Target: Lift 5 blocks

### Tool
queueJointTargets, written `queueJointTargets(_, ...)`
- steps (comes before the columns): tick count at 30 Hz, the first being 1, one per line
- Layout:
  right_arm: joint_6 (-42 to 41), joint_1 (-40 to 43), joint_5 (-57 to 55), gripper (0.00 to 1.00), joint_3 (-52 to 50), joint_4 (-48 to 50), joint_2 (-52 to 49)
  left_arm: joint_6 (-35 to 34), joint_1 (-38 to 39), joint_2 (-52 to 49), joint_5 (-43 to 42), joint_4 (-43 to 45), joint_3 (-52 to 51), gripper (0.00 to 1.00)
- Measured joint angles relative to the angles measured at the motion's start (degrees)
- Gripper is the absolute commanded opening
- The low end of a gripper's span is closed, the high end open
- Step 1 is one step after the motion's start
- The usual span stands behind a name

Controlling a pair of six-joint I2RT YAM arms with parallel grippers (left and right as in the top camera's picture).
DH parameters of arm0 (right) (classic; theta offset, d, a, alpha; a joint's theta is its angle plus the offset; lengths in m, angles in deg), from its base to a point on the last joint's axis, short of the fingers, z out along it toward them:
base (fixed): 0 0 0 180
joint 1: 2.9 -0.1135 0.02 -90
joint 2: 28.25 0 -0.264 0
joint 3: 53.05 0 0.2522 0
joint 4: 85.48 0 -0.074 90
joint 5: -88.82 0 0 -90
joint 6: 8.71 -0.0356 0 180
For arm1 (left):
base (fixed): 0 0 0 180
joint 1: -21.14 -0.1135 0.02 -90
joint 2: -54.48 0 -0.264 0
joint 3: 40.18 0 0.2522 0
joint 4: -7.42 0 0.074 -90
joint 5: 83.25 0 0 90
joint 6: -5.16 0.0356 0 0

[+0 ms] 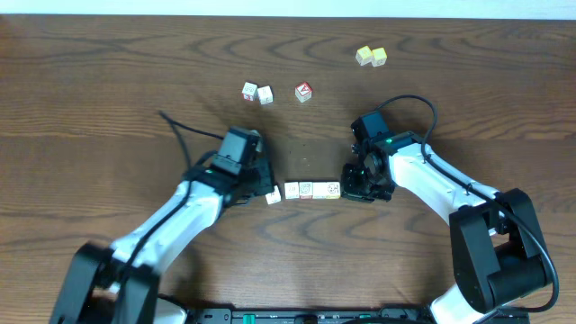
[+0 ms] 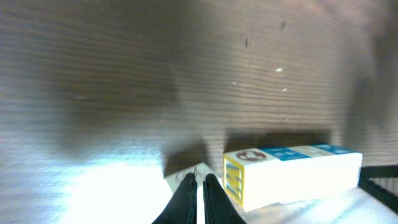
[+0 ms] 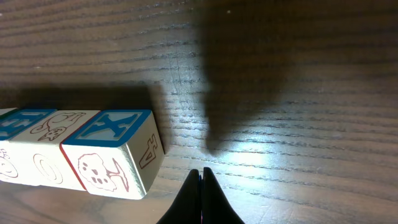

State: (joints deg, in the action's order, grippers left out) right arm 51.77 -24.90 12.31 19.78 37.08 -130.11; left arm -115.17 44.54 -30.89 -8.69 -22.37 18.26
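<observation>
Five cubes sit toward the far side of a dark, wood-grain table [image 1: 108,81]. Two plain yellow cubes [image 1: 364,56] stand side by side, apparently touching, near the far right. A red-faced cube [image 1: 303,92] stands alone, well apart to their left and nearer the centre. Its top bears a white mark, possibly a letter, too small to read from overhead. A pale strip [image 1: 270,7] runs along the table's far edge.

Left claw [image 2: 202,182], right claw [image 3: 200,175]: both closed.
</observation>
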Motion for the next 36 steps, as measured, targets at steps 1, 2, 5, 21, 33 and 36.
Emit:
queueJointTargets(1, 0.0, 0.0, 0.0, 0.01, 0.0, 0.0, 0.0, -0.3, -0.6, 1.6, -0.1, -1.3, 0.0, 0.07)
queueJointTargets(2, 0.0, 0.0, 0.0, 0.01, 0.0, 0.0, 0.0, -0.8, -1.2, 3.3, -0.1, -3.0, 0.1, 0.08)
queueJointTargets(5, 0.0, 0.0, 0.0, 0.01, 0.0, 0.2, 0.0, -2.3, -2.7, 7.5, -0.1, -9.5, 0.3, 0.07)
queueJointTargets(21, 0.0, 0.0, 0.0, 0.01, 0.0, 1.4, 0.0, -8.7, 0.5, -2.5, -2.8, -6.4, -2.1, 0.07)
queueJointTargets(33, 0.0, 0.0, 0.0, 0.01, 0.0, 1.4, 0.0, -8.9, 0.6, -6.4, -3.9, -0.1, -2.2, 0.07)
queueJointTargets(36, 0.0, 0.0, 0.0, 0.01, 0.0, 1.4, 0.0, -8.9, 0.6, -6.4, -4.0, 0.4, -2.2, 0.07)
